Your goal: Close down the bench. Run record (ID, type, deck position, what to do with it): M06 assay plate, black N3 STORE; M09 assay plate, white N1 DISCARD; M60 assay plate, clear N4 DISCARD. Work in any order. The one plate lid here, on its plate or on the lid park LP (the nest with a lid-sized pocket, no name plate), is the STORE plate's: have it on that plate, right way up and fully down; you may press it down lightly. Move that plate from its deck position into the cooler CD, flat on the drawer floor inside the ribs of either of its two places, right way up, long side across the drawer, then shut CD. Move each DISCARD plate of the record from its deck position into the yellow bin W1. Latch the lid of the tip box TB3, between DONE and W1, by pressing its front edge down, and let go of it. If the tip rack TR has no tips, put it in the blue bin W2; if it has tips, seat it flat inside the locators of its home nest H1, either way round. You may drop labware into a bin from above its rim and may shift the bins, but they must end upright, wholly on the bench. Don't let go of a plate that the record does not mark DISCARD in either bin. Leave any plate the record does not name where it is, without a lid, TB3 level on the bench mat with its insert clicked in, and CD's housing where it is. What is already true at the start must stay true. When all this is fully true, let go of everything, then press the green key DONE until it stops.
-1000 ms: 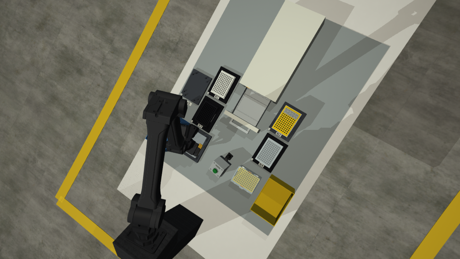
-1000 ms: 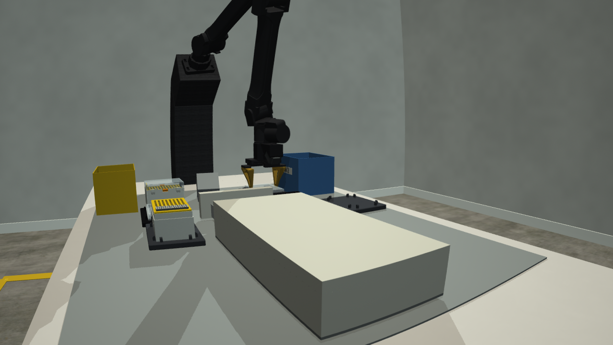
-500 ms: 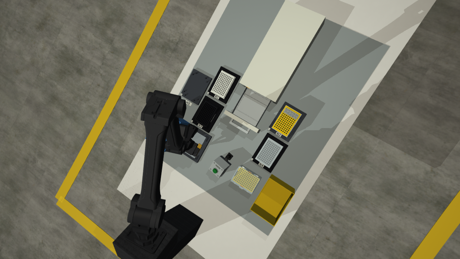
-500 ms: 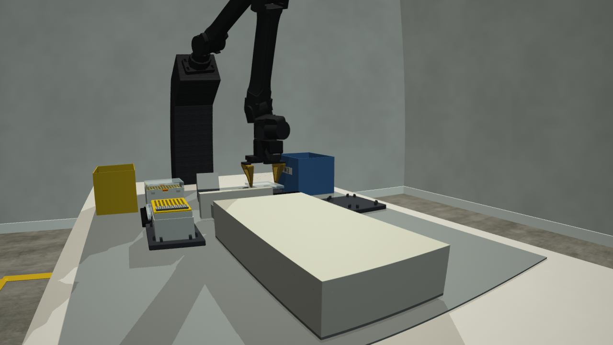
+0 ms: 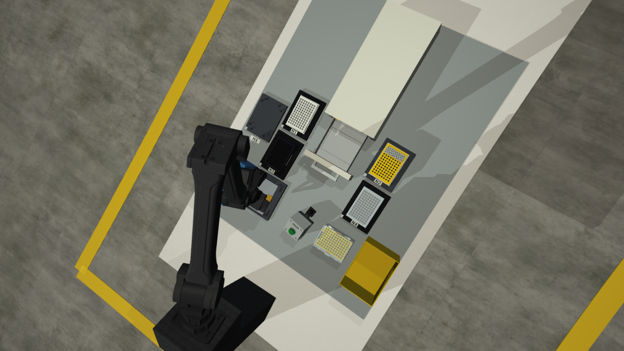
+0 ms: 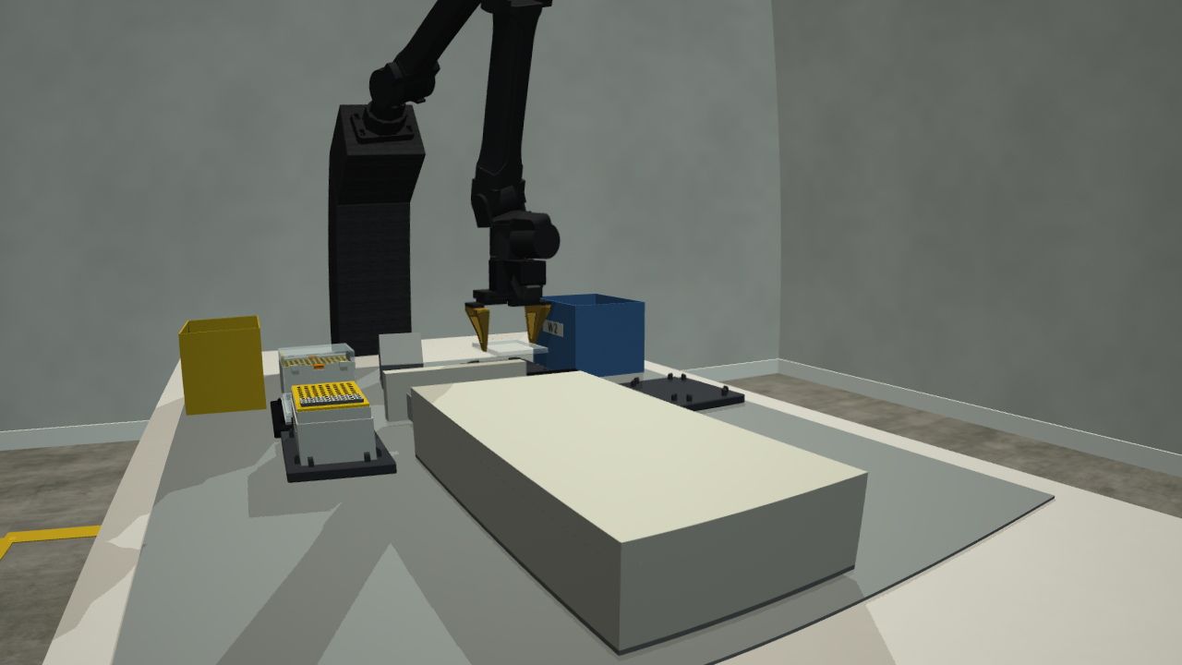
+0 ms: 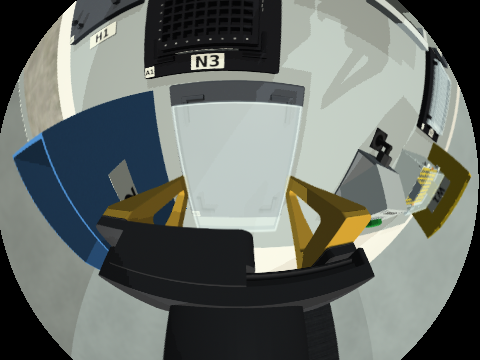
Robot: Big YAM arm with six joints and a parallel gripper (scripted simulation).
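My gripper (image 6: 508, 345) (image 7: 236, 181) is shut on the clear plate lid (image 6: 508, 349) (image 7: 237, 150), held level a little above lid park LP (image 5: 279, 200) (image 7: 237, 93). The black plate (image 5: 282, 153) (image 7: 210, 22) sits lidless on N3, the white plate (image 5: 304, 114) on N1, the clear plate (image 5: 365, 207) on N4. Tip rack TR (image 5: 387, 167) (image 6: 331, 392) stands on N2; pale tips show in its far rows. H1 (image 5: 266, 117) (image 6: 690, 390) is bare. Cooler CD's drawer (image 5: 341, 146) stands open and empty. Tip box TB3 (image 5: 333, 243) has its clear lid over it; I cannot tell whether it is latched.
Blue bin W2 (image 6: 609, 339) (image 7: 115, 145) stands close beside LP and my gripper. CD's housing (image 5: 383, 65) (image 6: 628, 446) fills the middle back. The box with green key DONE (image 5: 291, 231) (image 7: 374, 223) stands between LP and TB3. Yellow bin W1 (image 5: 370, 270) (image 6: 223, 368) is upright beyond TB3.
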